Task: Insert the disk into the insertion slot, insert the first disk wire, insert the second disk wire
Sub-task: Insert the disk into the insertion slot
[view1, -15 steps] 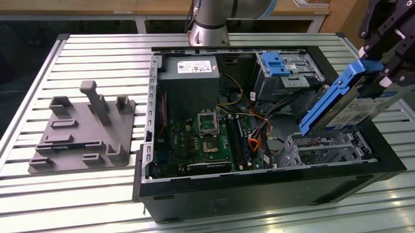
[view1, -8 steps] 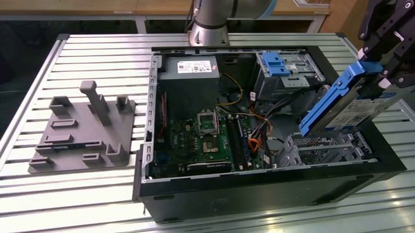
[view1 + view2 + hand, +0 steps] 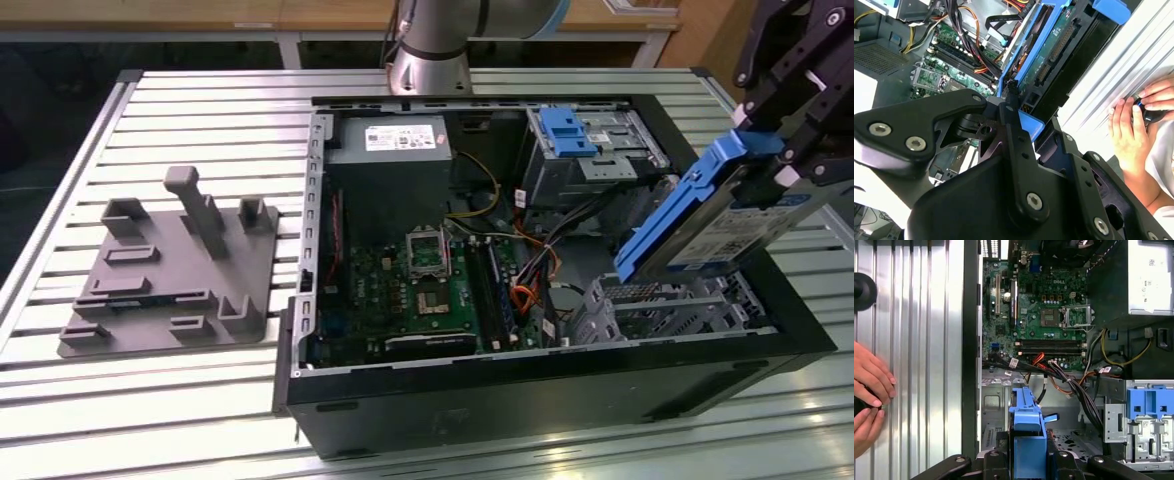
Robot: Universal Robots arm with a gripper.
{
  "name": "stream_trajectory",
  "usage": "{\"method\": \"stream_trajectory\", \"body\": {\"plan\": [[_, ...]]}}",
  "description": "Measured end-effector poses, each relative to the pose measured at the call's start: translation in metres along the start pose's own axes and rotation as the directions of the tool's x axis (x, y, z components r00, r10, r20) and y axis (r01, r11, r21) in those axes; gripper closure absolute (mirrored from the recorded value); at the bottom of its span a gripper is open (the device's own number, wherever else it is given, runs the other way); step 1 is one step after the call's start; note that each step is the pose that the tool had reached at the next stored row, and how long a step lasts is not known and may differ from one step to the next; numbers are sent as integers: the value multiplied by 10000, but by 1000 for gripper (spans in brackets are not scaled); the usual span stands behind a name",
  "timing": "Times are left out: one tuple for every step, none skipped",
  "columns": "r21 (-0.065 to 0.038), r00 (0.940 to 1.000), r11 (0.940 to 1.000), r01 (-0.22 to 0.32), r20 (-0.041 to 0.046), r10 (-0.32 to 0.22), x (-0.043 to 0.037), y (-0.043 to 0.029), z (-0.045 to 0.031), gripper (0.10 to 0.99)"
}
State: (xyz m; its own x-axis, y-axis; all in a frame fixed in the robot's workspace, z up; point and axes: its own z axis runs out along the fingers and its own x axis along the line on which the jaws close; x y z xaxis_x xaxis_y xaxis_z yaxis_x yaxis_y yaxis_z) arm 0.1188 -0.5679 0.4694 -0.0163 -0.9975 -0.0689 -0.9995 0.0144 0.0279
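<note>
My gripper [image 3: 787, 130] is shut on the disk [image 3: 727, 228], a silver drive with white labels in a bright blue carrier rail. The disk hangs tilted, one end down, over the exterior view's right side of the open computer case. Just under its low end sits the insertion slot [image 3: 667, 305], a low silver perforated cage. In the second wrist view the black fingers [image 3: 1009, 115] clamp the blue carrier of the disk [image 3: 1046, 55]. The first wrist view has the disk [image 3: 1028, 425] edge-on above the insertion slot [image 3: 994, 412]. A cable bundle [image 3: 534, 265] lies beside the cage; which are the disk wires I cannot tell.
A taller grey bay with a blue latch [image 3: 581, 135] stands behind the cage. Motherboard [image 3: 414, 290] and power supply [image 3: 387, 140] fill the rest of the case. A grey fixture plate [image 3: 174, 265] lies on the slatted table. A person's hands [image 3: 869, 385] rest on the table beside the case.
</note>
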Motion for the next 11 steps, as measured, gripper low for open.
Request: {"method": "stream_trajectory", "body": {"plan": [[0, 10000, 10000, 0, 0, 0, 0, 0, 5, 722], [0, 10000, 10000, 0, 1, 0, 1, 0, 10, 722], [0, 10000, 10000, 0, 0, 0, 1, 0, 14, 722], [0, 10000, 10000, 0, 1, 0, 1, -1, 18, 722], [0, 10000, 10000, 0, 0, 0, 2, -1, 22, 722], [0, 10000, 10000, 0, 1, 0, 2, -1, 27, 722], [0, 10000, 10000, 0, 1, 0, 2, -2, 32, 722], [0, 10000, 10000, 0, 1, 0, 3, -2, 37, 722], [0, 10000, 10000, 0, 1, 0, 3, -4, 42, 722], [0, 10000, 10000, 0, 0, 0, 3, -5, 47, 722], [0, 10000, 10000, 0, 1, 0, 4, -5, 52, 722]]}}
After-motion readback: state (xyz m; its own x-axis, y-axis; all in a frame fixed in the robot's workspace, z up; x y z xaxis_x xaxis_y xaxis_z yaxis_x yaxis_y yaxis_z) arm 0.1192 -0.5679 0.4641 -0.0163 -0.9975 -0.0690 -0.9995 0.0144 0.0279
